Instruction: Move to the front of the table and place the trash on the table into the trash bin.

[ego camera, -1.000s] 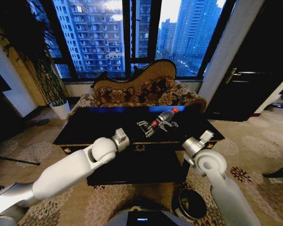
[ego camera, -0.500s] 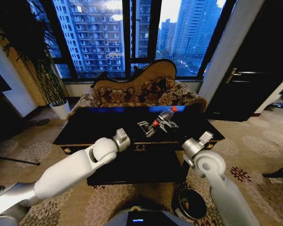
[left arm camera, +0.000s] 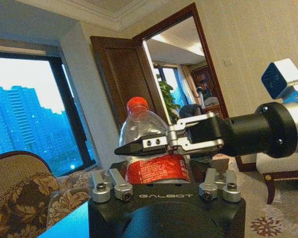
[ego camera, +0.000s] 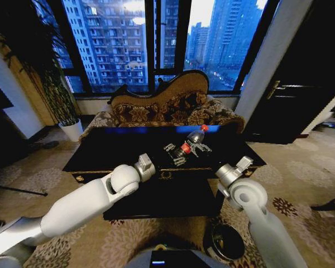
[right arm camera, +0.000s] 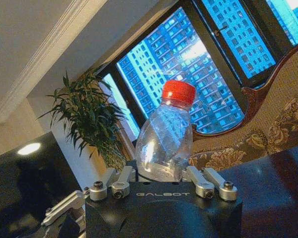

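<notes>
Shifted a touch since a second ago, the clear plastic bottle (ego camera: 193, 138) is now lying with its red cap slightly farther toward 11 o'clock, and the left gripper (ego camera: 175, 154) is sitting a little nearer the front edge of the table (ego camera: 111, 146). The right gripper (ego camera: 196, 147) is clamping the bottle around its red label; in the left wrist view one of its fingers (left arm camera: 149, 144) is crossing the front of the bottle just above the label. The left gripper is waiting at the bottle's 8 o'clock, around its lower end, with its claw spread wide and holding nothing. Bottle and both grippers are hovering over the right half of the glossy black tabletop, roughly at 1 o'clock from the robot. The trash bin (ego camera: 226, 243) is standing on the patterned carpet (ego camera: 301, 190) at 5 o'clock, off the table's near right corner, and the right arm's elbow (ego camera: 247, 196) is rising just beside it and leaving its rim in view. A patterned brown sofa (ego camera: 167, 109) is backing the table at 12 o'clock, below the tall windows (ego camera: 123, 39). A potted plant (ego camera: 61, 95) is standing at 10 o'clock, and a dark door (ego camera: 301, 72) is closing off the 2 o'clock side.
</notes>
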{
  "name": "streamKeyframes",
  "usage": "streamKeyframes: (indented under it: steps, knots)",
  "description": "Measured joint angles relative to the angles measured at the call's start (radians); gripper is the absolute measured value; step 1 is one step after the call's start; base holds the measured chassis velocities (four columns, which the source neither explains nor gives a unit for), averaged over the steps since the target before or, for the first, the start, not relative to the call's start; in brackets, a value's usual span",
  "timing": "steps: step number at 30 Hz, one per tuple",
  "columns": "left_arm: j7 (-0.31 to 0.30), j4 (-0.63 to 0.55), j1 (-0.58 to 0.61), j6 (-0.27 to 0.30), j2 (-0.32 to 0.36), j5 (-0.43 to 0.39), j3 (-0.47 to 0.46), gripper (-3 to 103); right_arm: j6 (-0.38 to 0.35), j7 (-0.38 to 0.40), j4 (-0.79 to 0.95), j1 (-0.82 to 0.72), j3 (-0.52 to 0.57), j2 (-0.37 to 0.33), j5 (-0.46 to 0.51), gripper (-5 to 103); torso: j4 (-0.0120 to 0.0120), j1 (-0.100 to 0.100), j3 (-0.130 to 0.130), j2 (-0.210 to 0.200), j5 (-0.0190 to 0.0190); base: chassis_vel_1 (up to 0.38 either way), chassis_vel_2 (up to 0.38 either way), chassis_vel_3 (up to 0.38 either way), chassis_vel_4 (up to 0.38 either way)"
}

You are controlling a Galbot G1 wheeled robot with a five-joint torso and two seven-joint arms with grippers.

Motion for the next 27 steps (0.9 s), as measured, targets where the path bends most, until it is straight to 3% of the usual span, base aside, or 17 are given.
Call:
streamKeyframes:
  steps: [2, 3, 10, 19, 22, 23, 26, 27]
  knots:
    - [0.002, -0.005, 0.007, 0.003, 0.004, 0.0, -0.006, 81, 0.0, 0.0, -0.001, -0.001, 0.0, 0.001, -0.001, 30, 0.0, 0.0, 0.0, 0.0, -0.0001, 0.0, 0.0, 0.0, 0.0]
    - [0.002, -0.016, 0.018, 0.005, 0.012, 0.0, -0.018, 97, 0.001, 0.0, -0.001, -0.002, 0.003, 0.003, -0.003, 29, -0.0001, 0.0, 0.0, 0.0, 0.0, 0.0, 0.0, 0.0, 0.0]
    - [-0.016, -0.033, 0.044, 0.006, 0.018, -0.007, -0.07, 100, 0.009, 0.0, -0.01, 0.01, 0.021, 0.003, -0.004, 29, -0.0001, 0.0, 0.0, 0.0, 0.0, 0.0, 0.0, 0.0, 0.0]
    - [-0.091, -0.044, 0.149, 0.05, 0.011, -0.044, -0.291, 100, 0.053, 0.0, -0.049, 0.037, 0.041, 0.0, -0.039, 29, -0.0001, 0.0, 0.0, 0.0, -0.0001, 0.0, 0.0, 0.0, 0.0]
    - [-0.222, -0.021, 0.208, 0.121, 0.014, -0.092, -0.438, 100, 0.065, 0.0, -0.082, 0.048, 0.059, -0.003, -0.08, 29, 0.0, 0.0, 0.0, 0.0, -0.0001, 0.0, 0.0, 0.0, 0.0]
    - [-0.222, -0.021, 0.208, 0.121, 0.014, -0.092, -0.438, 100, 0.065, 0.0, -0.082, 0.048, 0.059, -0.003, -0.08, 29, 0.0, 0.0, 0.0, 0.0, -0.0001, 0.0, 0.0, 0.0, 0.0]
    - [-0.319, 0.018, 0.242, 0.17, 0.022, -0.108, -0.553, 100, 0.075, 0.0, -0.117, 0.05, 0.063, 0.001, -0.189, 29, 0.0, 0.0, 0.0, 0.0, -0.0002, 0.0, 0.0, 0.0, 0.0]
    - [-0.319, 0.018, 0.242, 0.17, 0.022, -0.108, -0.553, 100, 0.075, 0.0, -0.117, 0.05, 0.063, 0.001, -0.189, 29, 0.0, 0.0, 0.0, 0.0, -0.0002, 0.0, 0.0, 0.0, 0.0]
